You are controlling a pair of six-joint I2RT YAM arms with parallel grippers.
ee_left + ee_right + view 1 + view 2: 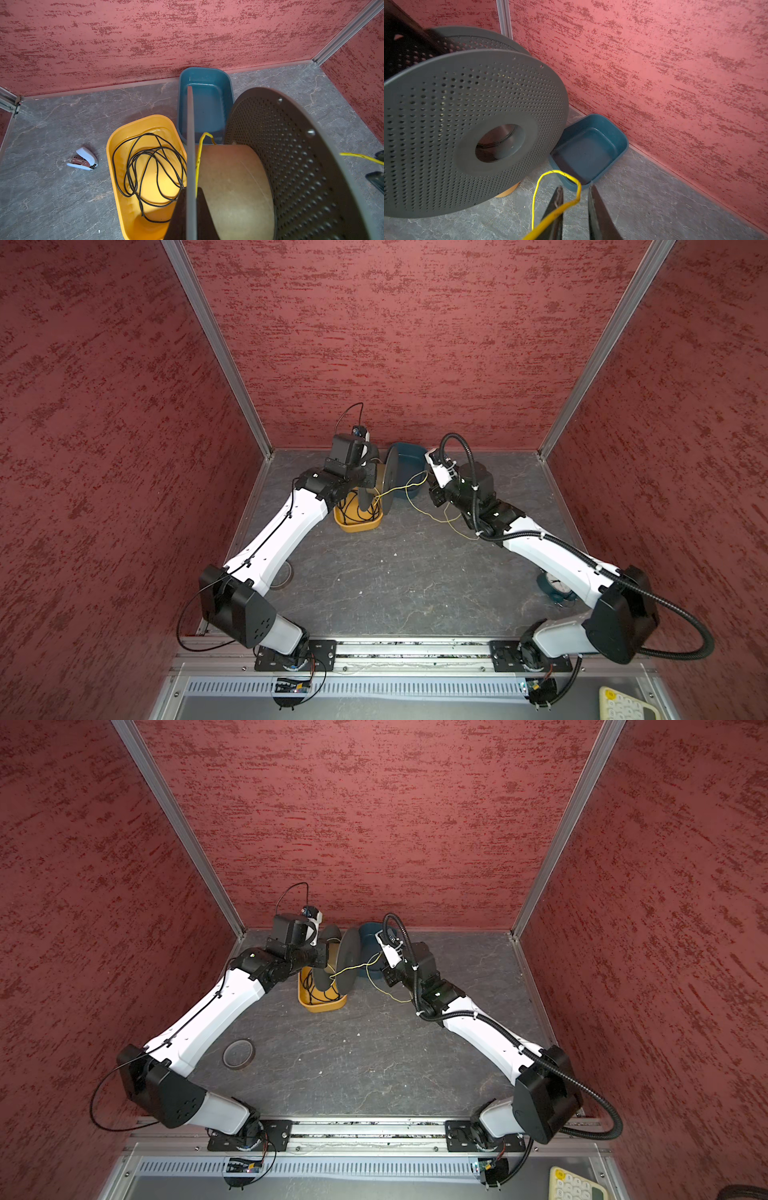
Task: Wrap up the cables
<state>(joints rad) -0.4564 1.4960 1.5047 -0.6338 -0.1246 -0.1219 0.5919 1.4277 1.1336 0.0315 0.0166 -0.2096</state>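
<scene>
Barely begun, I judge; left pincer [191, 190] grips the spool [390, 477] flange; one strand of cable [550, 218] crosses its bare core; the rest trails toward four o'clock, through the right pincer [575, 187], jaws narrowly parted.

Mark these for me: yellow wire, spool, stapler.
yellow wire [554, 171], right wrist view, top of its loop.
spool [446, 116], right wrist view, perforated face of the near flange.
stapler [87, 155], left wrist view, its pale top arm.
</scene>
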